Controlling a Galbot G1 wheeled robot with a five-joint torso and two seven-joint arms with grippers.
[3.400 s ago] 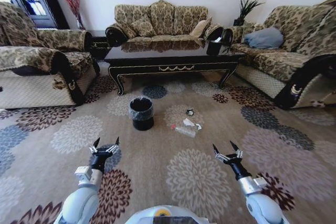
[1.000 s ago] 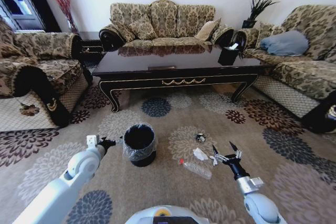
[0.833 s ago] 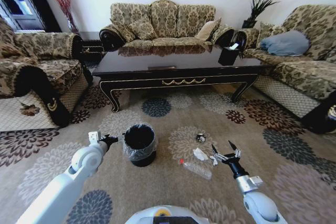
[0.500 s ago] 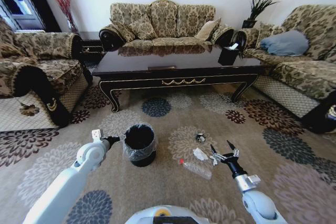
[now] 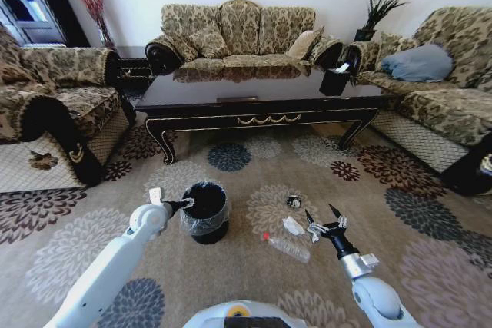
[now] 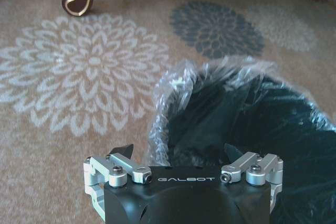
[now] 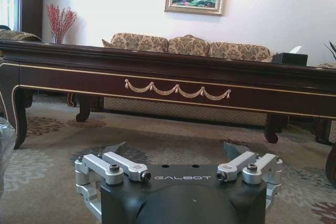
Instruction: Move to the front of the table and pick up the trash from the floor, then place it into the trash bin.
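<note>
A floral-patterned carpet (image 5: 254,266) covers the floor, ringed by three sofas in gold-brown damask. In the middle stands the long dark coffee table (image 5: 254,94), glossy-topped, with curved legs and a gold swag ornament on its front apron; the right wrist view faces that apron head-on (image 7: 178,90). A black tissue box (image 5: 336,82) sits near the table's right end.

On the carpet in front of the table stands the small round black trash bin (image 5: 204,211), a clear liner bag crinkled around its rim. The left arm reaches forward and the left gripper (image 5: 183,203) sits just at the bin's left rim, fingers apart and holding nothing; in the left wrist view its two dark fingertips spread over the liner's edge (image 6: 210,108).

Right of the bin, well apart from it, lies the trash. The clear plastic bottle with a red cap (image 5: 286,246) lies on its side nearest the robot. Just beyond it is the crumpled white paper wad (image 5: 293,226), and farther toward the table the small round shiny piece (image 5: 294,202).

The right gripper (image 5: 324,221) hangs just beside the paper wad, on its right, fingers spread wide and empty.
</note>
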